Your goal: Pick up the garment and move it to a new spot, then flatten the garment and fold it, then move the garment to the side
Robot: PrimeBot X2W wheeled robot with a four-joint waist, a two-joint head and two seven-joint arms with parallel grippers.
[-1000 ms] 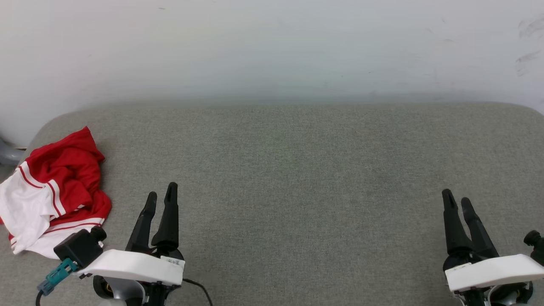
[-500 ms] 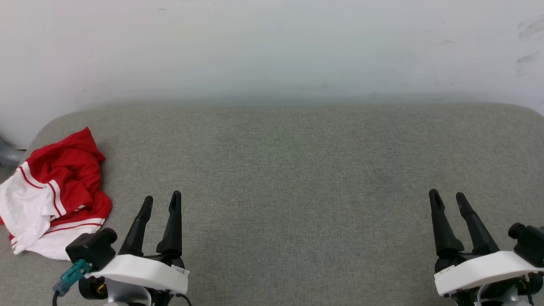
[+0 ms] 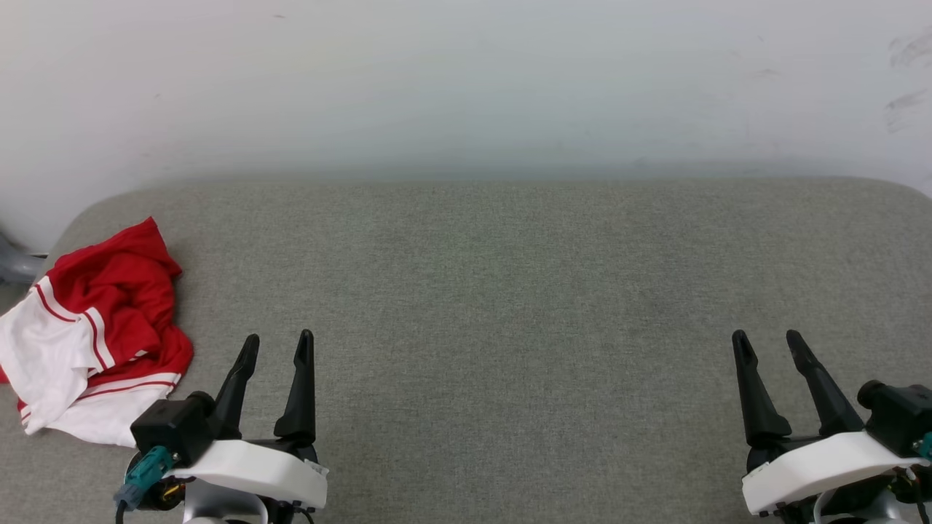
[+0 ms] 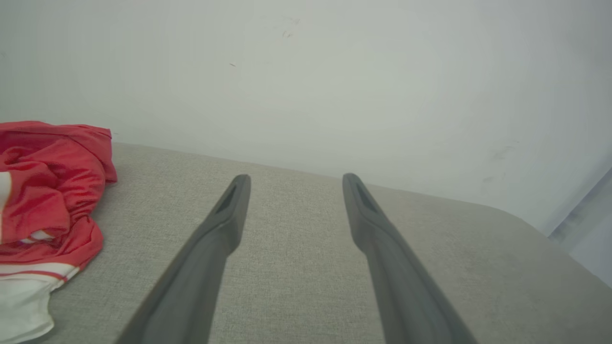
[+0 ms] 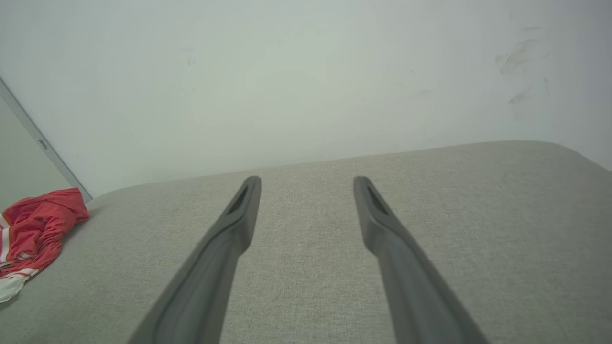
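Observation:
The garment (image 3: 95,331), red cloth with white panels and red-and-white stripe trim, lies crumpled at the left end of the grey cushioned surface (image 3: 510,291). In the left wrist view the garment (image 4: 45,200) sits at the left edge; in the right wrist view the garment (image 5: 33,231) is far off to the left. My left gripper (image 3: 279,340) stands open just right of the garment, apart from it, its jaws empty (image 4: 291,179). At the lower right my right gripper (image 3: 766,338) is open too, nothing between its fingers (image 5: 306,180).
A white wall (image 3: 466,87) rises directly behind the surface. The surface's rounded back corners show at the left (image 3: 95,207) and right (image 3: 903,189). A grey object (image 3: 11,266) pokes in beyond the left edge.
Both grippers have drawn back toward the bottom of the head view and turned so their fingers show spread apart. The garment has not moved.

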